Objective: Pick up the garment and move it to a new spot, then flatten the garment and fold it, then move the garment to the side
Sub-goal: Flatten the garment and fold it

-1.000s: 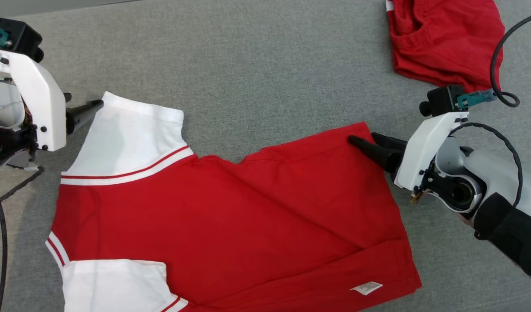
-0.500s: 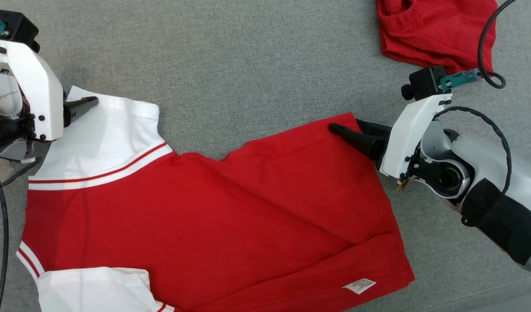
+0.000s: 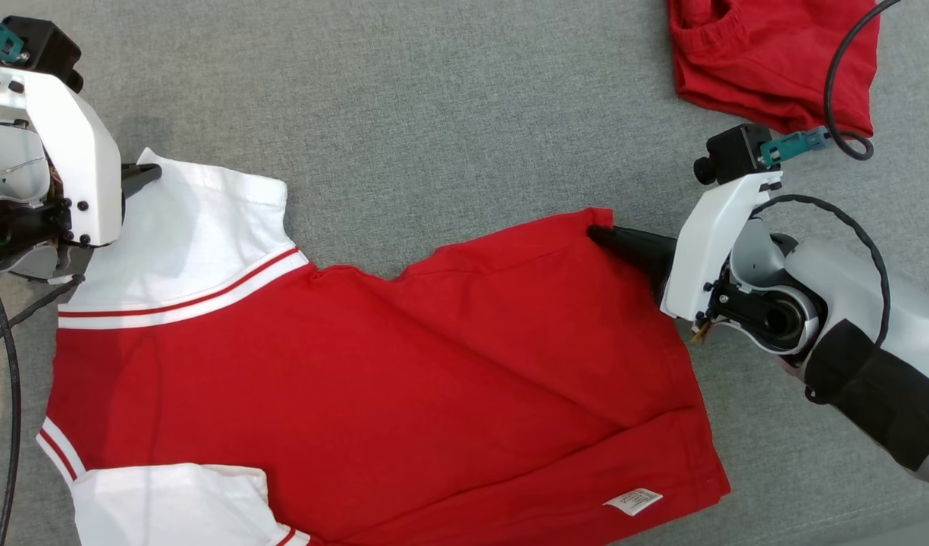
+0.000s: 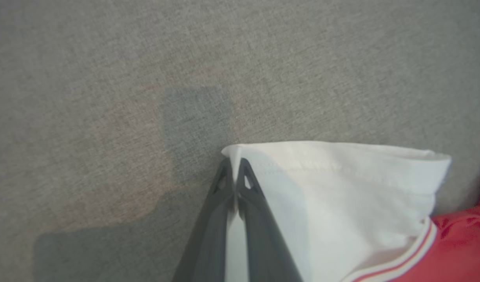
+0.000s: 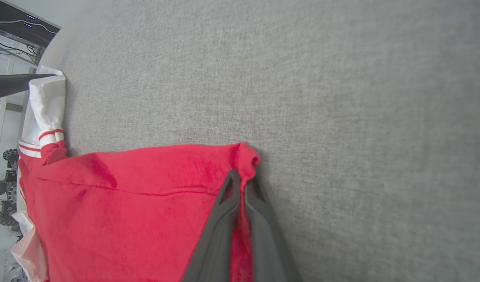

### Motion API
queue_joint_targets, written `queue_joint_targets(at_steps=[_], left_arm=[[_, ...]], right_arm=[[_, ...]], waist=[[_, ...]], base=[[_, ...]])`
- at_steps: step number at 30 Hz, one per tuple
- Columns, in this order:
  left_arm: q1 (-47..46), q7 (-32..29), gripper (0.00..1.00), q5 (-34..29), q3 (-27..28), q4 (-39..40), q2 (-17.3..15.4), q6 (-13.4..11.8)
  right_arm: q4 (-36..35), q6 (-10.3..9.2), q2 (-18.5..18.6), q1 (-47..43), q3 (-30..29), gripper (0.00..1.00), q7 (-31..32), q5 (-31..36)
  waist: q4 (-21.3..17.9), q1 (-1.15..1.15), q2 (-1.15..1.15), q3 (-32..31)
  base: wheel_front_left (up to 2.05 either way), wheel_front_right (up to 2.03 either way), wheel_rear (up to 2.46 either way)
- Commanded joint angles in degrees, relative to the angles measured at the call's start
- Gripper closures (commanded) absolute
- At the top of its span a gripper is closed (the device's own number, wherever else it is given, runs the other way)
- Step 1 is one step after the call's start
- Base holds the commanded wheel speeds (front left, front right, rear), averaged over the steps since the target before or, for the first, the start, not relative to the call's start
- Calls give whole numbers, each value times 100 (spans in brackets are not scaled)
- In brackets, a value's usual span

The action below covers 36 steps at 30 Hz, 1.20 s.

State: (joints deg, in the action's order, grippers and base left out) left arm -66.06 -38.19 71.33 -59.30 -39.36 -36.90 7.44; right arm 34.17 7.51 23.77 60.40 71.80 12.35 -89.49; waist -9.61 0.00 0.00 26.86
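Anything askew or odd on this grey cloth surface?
The red T-shirt with white sleeves lies creased, its far edge dipping midway; a white care label shows outside at the hem. A second red garment sits crumpled far right.

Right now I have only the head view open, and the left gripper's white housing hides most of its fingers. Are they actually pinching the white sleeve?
Observer: Yes. In the left wrist view the left gripper is shut on the top corner of the white sleeve, with cloth sandwiched between the two fingers.
Operator: And the right gripper at the red corner, is it gripping or just resting on top?
Observer: Gripping. The right wrist view shows the right gripper shut on the red garment at its corner, with a small tuft of fabric bunched just past the fingertips.
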Motion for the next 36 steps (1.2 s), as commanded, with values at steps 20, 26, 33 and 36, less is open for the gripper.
queue_joint_targets(at_steps=[20, 26, 33, 36], left_arm=[[364, 761, 100, 465, -169, 251, -406, 6], [413, 848, 100, 564, -237, 262, -447, 6], [487, 944, 100, 631, -312, 295, -439, 6], [518, 942, 100, 697, -352, 367, -467, 6]], right_arm=[[204, -1, 142, -711, -189, 100, -905, 63], [427, -1, 121, -680, -293, 100, -1178, 115], [508, -1, 108, -681, -349, 100, -1405, 189], [531, -1, 120, -785, -361, 100, -1506, 201]], waist=[[194, 0, 0, -667], [310, 0, 0, -783], [404, 0, 0, -912], [452, 0, 0, -1032]], base=[[0, 0, 0], [0, 0, 0], [0, 0, 0], [0, 0, 0]])
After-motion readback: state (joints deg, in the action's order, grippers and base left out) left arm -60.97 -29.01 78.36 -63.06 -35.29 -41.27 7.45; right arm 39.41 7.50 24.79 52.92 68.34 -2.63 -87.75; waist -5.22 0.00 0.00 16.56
